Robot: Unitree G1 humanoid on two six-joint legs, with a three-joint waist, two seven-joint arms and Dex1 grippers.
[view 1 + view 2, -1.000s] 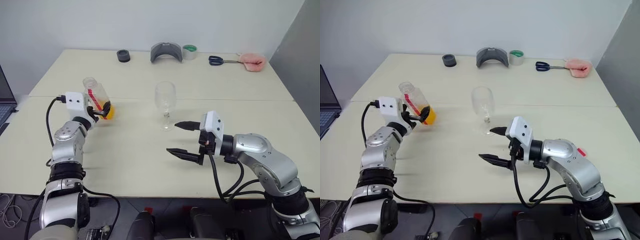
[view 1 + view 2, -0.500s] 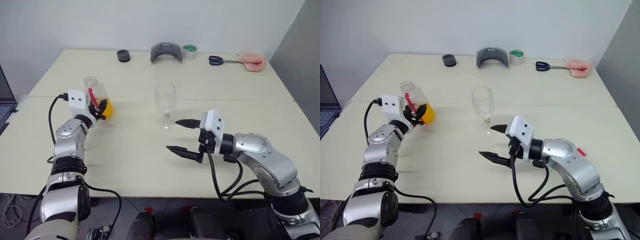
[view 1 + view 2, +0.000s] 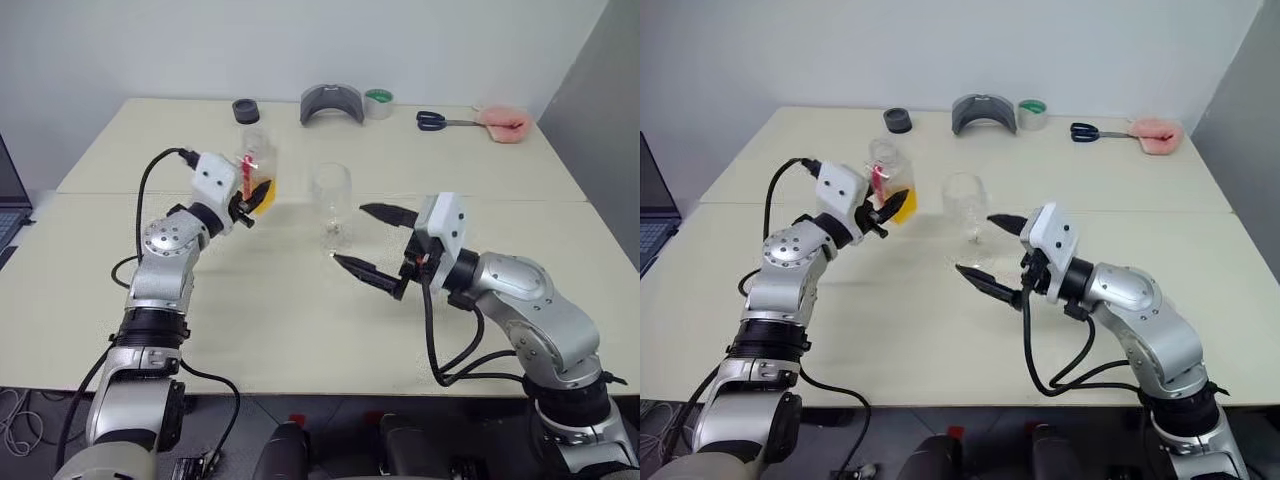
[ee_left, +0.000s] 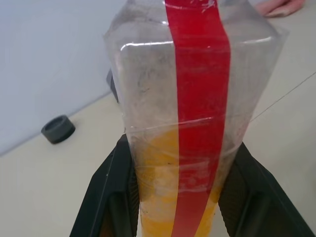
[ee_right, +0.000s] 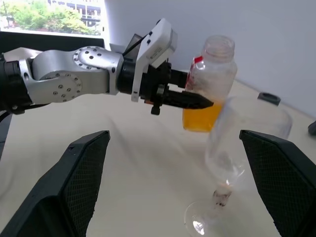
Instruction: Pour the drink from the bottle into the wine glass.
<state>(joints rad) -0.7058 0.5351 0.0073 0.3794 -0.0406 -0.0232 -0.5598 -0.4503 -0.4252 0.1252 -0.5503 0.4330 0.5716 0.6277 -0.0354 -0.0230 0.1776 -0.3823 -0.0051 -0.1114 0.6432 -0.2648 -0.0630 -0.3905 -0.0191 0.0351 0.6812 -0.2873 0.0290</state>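
Now that the bottle, clamped in the left gripper, has been carried beside the wine glass, pouring can be started, while the right gripper is held wide open near its stem.

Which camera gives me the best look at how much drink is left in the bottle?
The left wrist view: the bottle is close up, orange drink filling only its lower part. The head views show it small; the right wrist view shows it whole beside the wine glass.
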